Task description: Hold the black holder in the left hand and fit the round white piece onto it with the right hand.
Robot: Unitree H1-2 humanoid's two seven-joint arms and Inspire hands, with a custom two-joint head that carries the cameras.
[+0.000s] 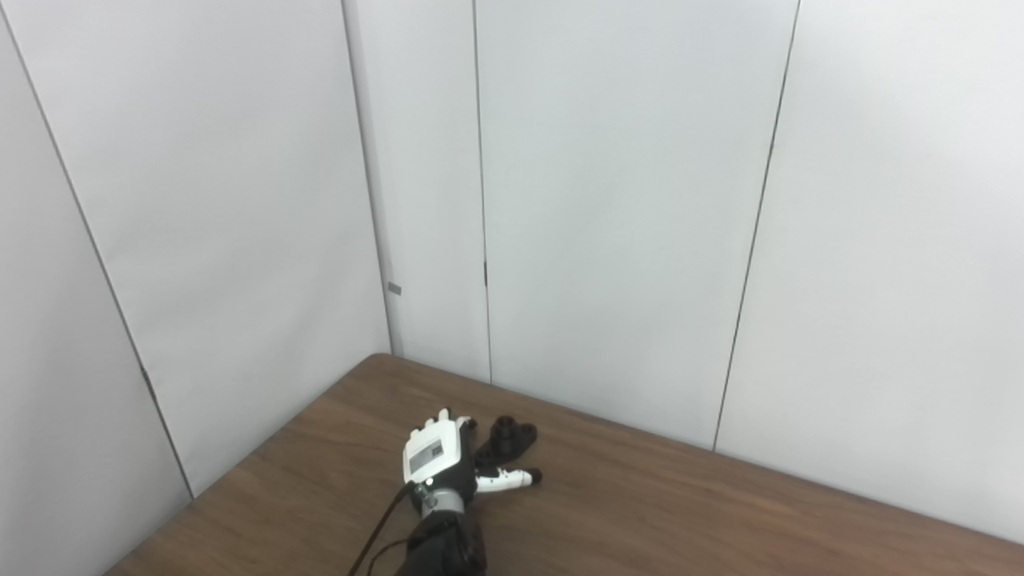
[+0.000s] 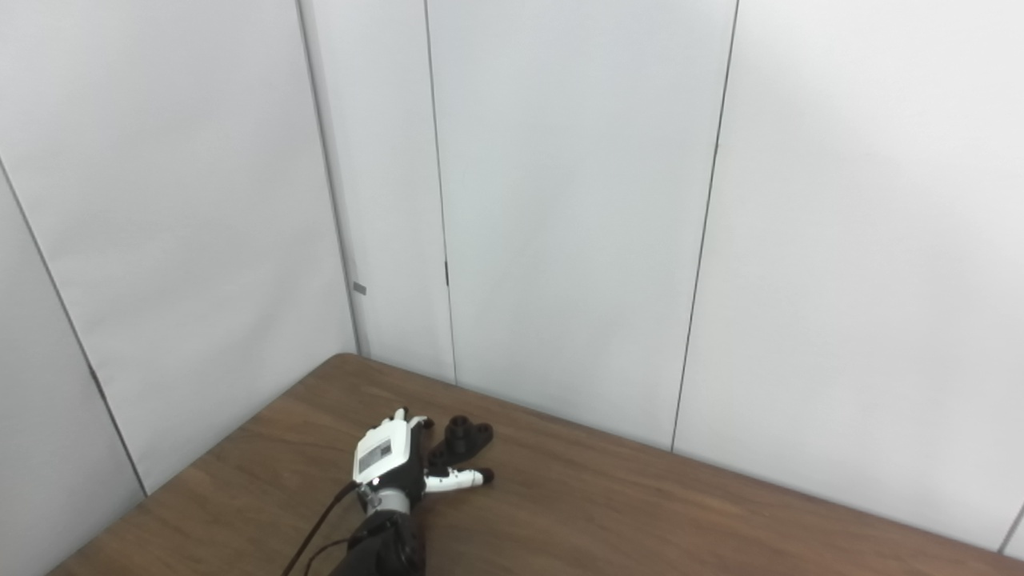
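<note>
Your left robot hand (image 1: 438,460) rests on the worktop (image 1: 680,512), fingers spread and grasping nothing — the black holder (image 1: 506,436) lies just beyond it, touching or nearly so; I cannot tell which.

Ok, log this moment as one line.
left hand: open, at holder, not gripping | holder: on table | right hand: not in view | white piece: not in view

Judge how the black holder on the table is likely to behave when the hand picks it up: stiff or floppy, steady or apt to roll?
The black holder looks like a moulded part with a raised round hub and flat lobes, so it is probably stiff. Lying flat on the table, it seems unlikely to roll or tip. It looks small beside the left hand, so probably light.
</note>
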